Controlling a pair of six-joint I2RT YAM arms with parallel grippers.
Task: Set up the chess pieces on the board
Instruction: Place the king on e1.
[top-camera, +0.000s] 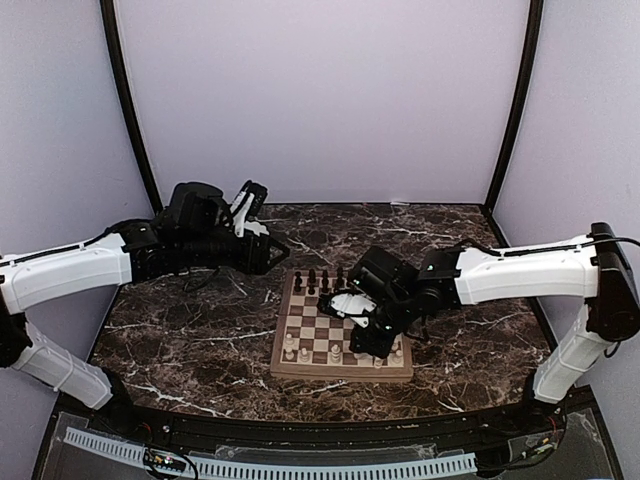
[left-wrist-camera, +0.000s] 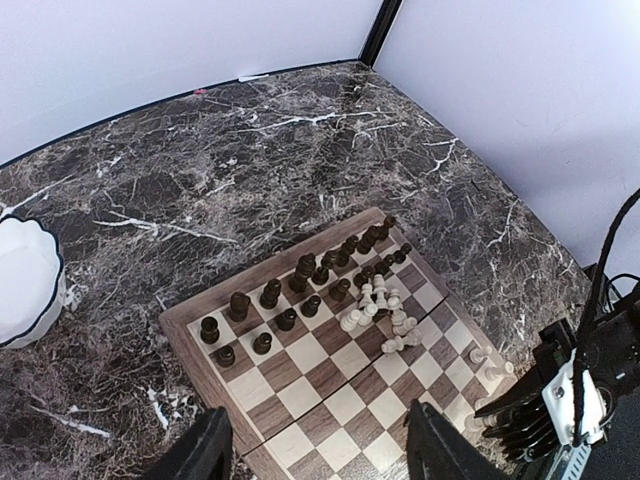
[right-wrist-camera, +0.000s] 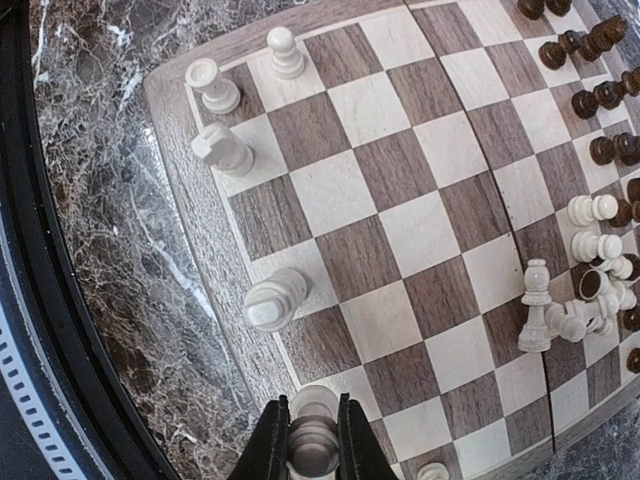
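- Board (top-camera: 318, 322): square, wooden, tan and dark brown checks, brown border. It lies flat on the desk (top-camera: 190, 340), centre-right.
- Desk: dark marble, white veins.
- Dark pieces (left-wrist-camera: 300, 275): small turned figures, brown-black, standing in rows along the far edge.
- Cream pieces (left-wrist-camera: 385, 312): clustered mid-board, some tipped over; a few stand along the opposite edge.
- Right pincer (right-wrist-camera: 313, 440): clamped on one upright cream piece (right-wrist-camera: 314, 408) at the board's edge.
- Left pincer (left-wrist-camera: 325, 445): fingers apart, holding nothing.
- White scalloped dish (left-wrist-camera: 25, 285): on the desk, well apart from the board.
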